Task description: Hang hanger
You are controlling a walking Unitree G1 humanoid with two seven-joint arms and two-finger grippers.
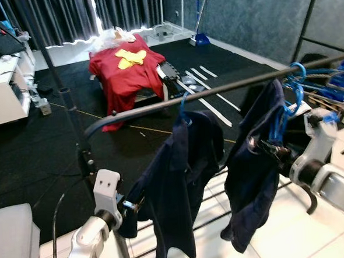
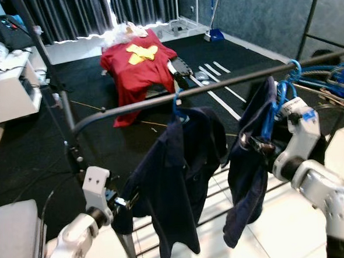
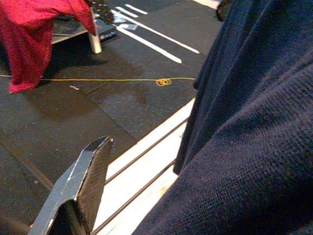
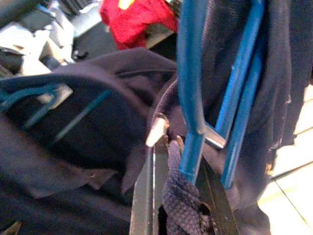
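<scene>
A black rail crosses in front of me with two navy garments on blue hangers. The left garment hangs by its hook. The right garment hangs on a blue hanger whose hook sits over the rail. My right gripper is shut on that hanger's lower bar together with bunched navy cloth. My left gripper is low at the left garment's edge. It is open, with one finger bare and navy cloth across the other side.
The rack's black upright stands at the left. Several spare blue hangers crowd the rail's right end. A red shirt drapes a bench on the black mat beyond. White furniture lines the left wall.
</scene>
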